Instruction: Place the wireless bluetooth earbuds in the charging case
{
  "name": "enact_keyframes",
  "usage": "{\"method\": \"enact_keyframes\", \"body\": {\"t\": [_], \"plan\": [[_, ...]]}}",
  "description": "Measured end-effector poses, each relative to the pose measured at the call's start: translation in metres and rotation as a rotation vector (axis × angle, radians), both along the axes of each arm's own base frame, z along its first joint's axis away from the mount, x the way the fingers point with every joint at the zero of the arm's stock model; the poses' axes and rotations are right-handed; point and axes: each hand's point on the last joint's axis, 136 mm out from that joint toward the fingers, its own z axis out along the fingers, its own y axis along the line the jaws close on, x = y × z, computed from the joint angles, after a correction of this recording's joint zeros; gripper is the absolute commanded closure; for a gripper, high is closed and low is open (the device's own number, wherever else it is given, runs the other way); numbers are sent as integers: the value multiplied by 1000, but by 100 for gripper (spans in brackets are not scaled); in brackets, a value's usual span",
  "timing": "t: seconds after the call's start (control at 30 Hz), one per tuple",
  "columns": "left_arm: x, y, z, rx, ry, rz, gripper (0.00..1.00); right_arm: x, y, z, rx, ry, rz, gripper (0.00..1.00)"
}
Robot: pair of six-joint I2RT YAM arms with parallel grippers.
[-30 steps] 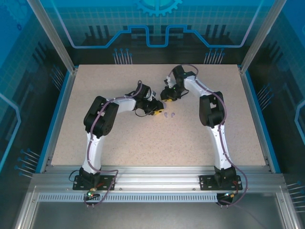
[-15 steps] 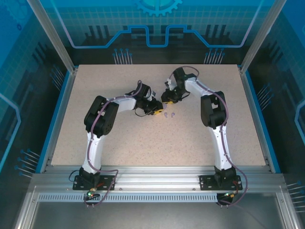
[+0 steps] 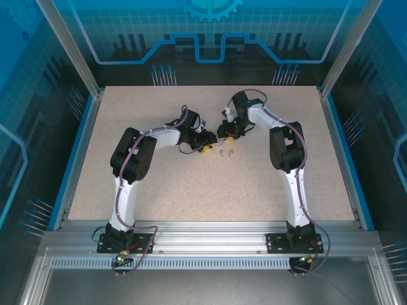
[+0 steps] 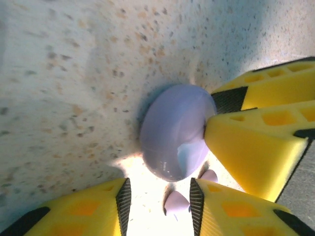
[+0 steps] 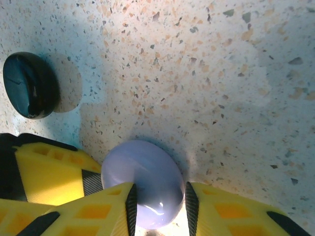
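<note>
The left gripper has its jaws slightly apart, holding nothing, with two lilac earbuds lying loose on the table at its fingertips. Just beyond, at 12 o'clock, the right gripper pinches the lilac case. A black case sits farther off at its 10 o'clock.

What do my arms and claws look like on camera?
Left arm and right arm: white links, black joint housings, a thin purplish cable alongside. Left claw and right claw: chunky yellow fingers with recessed pockets and black pads.
</note>
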Motion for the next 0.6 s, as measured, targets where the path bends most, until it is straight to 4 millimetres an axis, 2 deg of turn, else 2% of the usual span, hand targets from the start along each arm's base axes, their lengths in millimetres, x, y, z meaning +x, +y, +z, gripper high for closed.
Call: {"method": "enact_keyframes", "body": {"t": [0.27,0.6], "plan": [[7,20,2,30,2,24,55,1,-4,1,7,14,-26,64],[17,17,14,10,-29,16,53,-4,-3,22,40,0,-35,67]]}}
